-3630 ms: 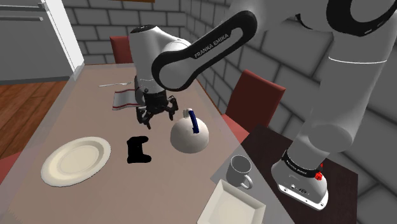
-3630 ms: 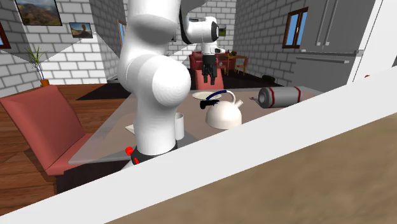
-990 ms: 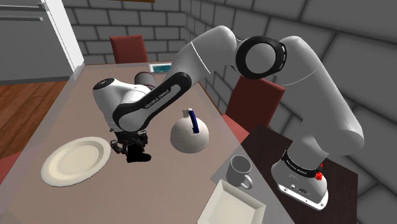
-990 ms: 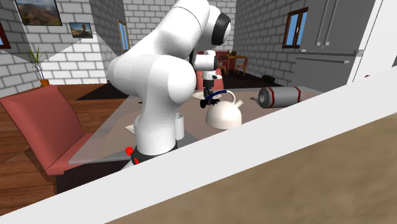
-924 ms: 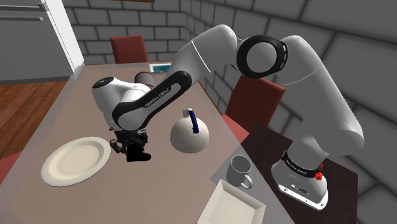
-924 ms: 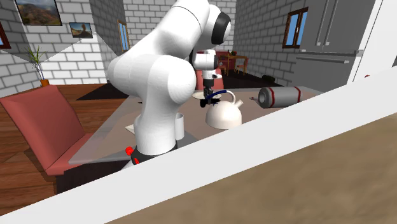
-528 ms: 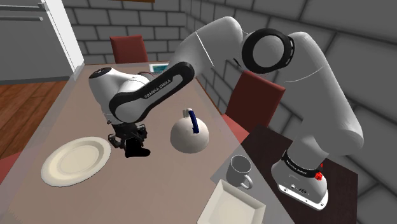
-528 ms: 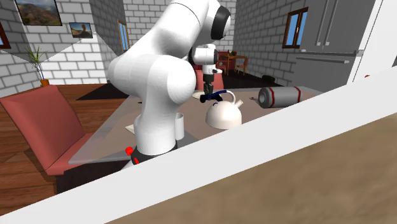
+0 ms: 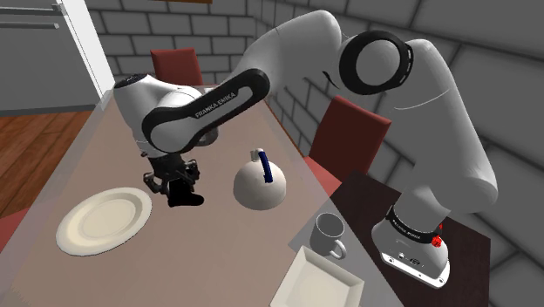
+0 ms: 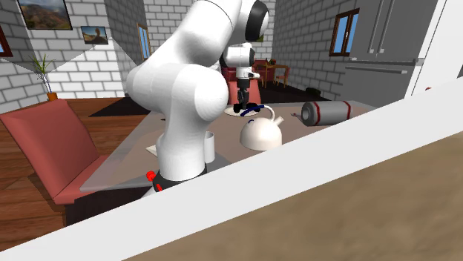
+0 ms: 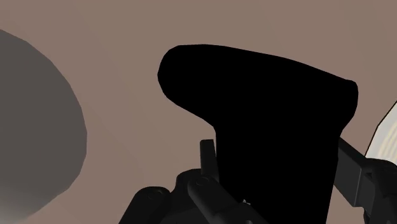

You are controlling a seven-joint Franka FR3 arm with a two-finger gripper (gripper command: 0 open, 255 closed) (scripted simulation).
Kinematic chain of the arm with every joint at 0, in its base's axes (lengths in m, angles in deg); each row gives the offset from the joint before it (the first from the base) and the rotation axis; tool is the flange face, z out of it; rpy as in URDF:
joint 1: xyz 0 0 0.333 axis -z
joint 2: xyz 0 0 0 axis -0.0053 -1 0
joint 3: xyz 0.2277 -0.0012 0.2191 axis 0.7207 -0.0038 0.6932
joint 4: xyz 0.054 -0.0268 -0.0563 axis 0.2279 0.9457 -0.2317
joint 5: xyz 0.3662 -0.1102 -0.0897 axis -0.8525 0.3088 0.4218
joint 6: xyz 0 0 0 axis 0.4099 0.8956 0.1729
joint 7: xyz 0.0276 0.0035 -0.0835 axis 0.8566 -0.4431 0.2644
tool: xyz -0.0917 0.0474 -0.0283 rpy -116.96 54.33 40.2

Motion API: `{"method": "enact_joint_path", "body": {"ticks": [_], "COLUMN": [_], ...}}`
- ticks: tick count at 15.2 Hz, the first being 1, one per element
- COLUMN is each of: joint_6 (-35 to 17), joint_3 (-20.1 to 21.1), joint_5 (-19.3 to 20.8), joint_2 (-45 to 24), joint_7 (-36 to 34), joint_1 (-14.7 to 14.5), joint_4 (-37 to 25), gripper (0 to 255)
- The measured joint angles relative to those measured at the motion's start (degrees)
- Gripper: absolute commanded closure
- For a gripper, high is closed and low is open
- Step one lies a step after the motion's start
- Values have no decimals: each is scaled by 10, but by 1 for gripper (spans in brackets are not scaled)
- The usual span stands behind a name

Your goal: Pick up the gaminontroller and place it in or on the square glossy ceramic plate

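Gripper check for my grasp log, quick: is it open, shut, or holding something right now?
Gripper: shut on the black controller.

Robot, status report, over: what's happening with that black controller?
Pincer shut on black controller, above table. Square plate empty, near stand. Teapot and mug along the way.

Black controller [image 11: 267,121] clasped between fingers [image 11: 354,172]
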State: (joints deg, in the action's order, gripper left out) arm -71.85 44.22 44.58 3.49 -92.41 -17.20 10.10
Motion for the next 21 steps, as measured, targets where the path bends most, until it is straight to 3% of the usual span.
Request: {"method": "enact_joint_path", "body": {"ticks": [2, 11, 21], "joint_6": [-3, -111, -204], "joint_3": [3, 49, 114], "joint_5": [-3, -44, -136], "joint_2": [14, 181, 345], "joint_7": [-3, -49, -71], "joint_1": [3, 38, 44], "joint_4": [17, 288, 522], "gripper": [255, 255, 255]}}
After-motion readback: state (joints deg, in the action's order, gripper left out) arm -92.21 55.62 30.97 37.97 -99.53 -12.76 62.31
